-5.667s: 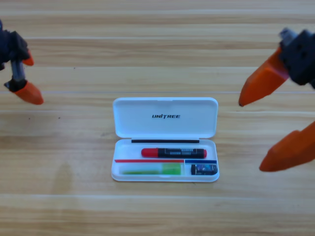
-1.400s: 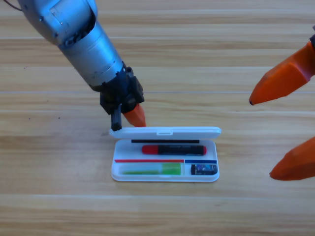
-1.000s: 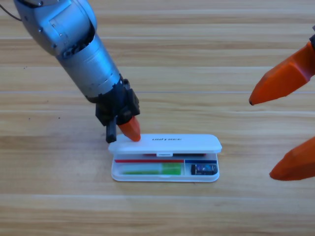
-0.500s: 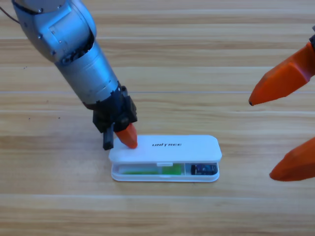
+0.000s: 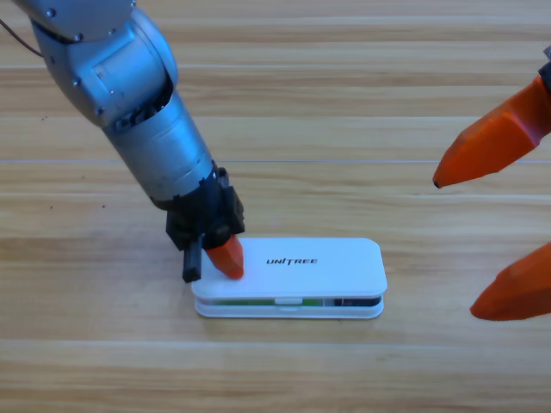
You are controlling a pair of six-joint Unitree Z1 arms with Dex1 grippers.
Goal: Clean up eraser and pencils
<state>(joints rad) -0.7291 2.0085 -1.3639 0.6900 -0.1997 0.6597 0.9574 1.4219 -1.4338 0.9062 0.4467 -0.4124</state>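
Left gripper presses its orange tip on the white case's lid at nine o'clock; its jaws are shut. Pencils and eraser lie hidden inside. I judge the plastic lid light, stiff, slippery: push near its front edge. Right gripper waits, spread apart, at three o'clock.

eraser, pencils hidden under lid — right hand cut off

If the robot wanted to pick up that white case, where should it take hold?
Probably across the short width of the case, fingers coming straight down, one on the far long edge and one on the near. It lies flat and long, left to right, nearly shut. The middle is free; the left gripper sits on the lid's left end.
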